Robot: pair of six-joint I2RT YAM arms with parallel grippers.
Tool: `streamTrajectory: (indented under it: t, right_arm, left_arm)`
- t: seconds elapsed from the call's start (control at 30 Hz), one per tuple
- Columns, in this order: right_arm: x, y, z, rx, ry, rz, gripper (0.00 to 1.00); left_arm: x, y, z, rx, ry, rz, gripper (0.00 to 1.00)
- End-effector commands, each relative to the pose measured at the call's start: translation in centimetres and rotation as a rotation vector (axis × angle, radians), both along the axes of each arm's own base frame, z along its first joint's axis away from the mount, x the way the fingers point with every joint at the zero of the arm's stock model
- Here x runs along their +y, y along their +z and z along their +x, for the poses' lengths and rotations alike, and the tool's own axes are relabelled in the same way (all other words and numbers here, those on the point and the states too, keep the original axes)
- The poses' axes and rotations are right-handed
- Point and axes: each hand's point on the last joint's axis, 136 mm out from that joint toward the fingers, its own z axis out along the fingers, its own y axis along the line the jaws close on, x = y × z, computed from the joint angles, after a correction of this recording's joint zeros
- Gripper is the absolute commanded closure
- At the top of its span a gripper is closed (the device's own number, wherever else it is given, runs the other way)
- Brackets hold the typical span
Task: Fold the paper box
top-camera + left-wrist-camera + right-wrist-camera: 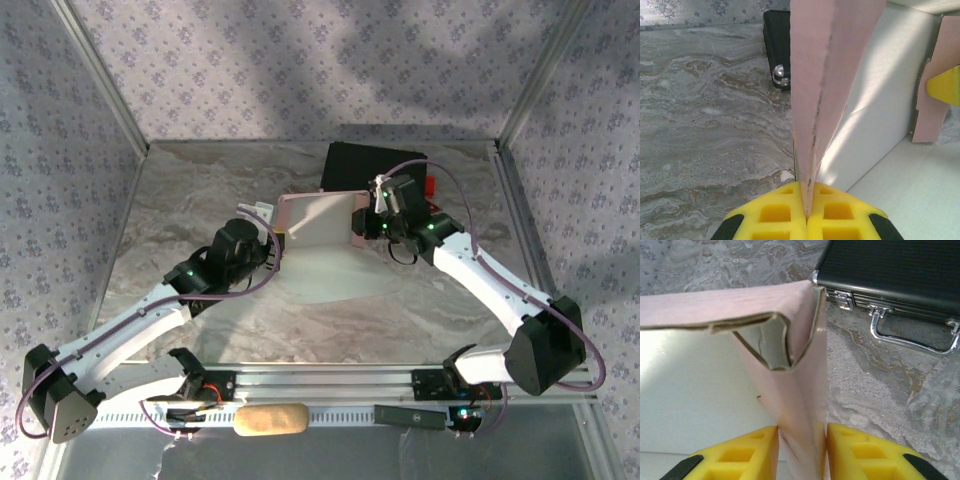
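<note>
**Item 1, left gripper** [806, 212]: we record it clamped tight on the left wall of the paper box [318, 218], yellow pads meeting on the doubled pink card. We judge the pinch is there to keep that folded wall flat and upright, and to anchor the box.

**Item 2, paper box:** it sits in the middle of the table [200, 200], just in front of the black case [368, 160], between the two grippers. Its pale inner face is up and its side walls are raised.

**Item 3, right gripper** [802, 440]: jaws parted, one on either side of the right wall, flanking it rather than squeezing. The corner above gapes, with a tab showing inside. We judge that fold unfinished.

**Item 4, black case:** closed, beyond the right wall, apart from it.
</note>
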Motion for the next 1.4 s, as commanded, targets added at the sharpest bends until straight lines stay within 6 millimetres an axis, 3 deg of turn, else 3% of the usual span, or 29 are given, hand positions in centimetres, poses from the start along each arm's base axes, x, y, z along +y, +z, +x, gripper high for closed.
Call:
streamTrajectory:
  t: [0.0, 0.23, 0.53, 0.77, 1.23, 1.37]
  right_arm:
    - [0.5, 0.5, -0.5, -0.016, 0.057, 0.042, 0.63]
    - [0.4, 0.4, -0.4, -0.026, 0.072, 0.032, 0.61]
    - [-0.5, 0.9, -0.6, -0.042, 0.051, 0.03, 0.8]
    - [-1.9, 0.3, -0.1, -0.037, -0.046, -0.095, 0.97]
    - [-4.4, 0.1, 0.3, -0.039, -0.23, -0.3, 1.0]
    - [-5.2, 1.2, 0.1, -0.057, -0.336, -0.381, 1.0]
  left_arm:
    - [-1.2, 3.7, -0.3, -0.061, -0.043, -0.116, 1.0]
    - [-1.1, 3.8, -0.2, -0.062, -0.043, -0.119, 1.0]
    - [-1.2, 3.4, 0.0, -0.054, -0.041, -0.108, 1.0]
    - [-1.4, 3.5, 0.0, -0.056, -0.045, -0.111, 1.0]
    - [-1.5, 3.6, 0.0, -0.083, 0.001, -0.04, 1.0]
    - [-1.5, 3.5, 0.2, -0.101, 0.057, 0.0, 1.0]
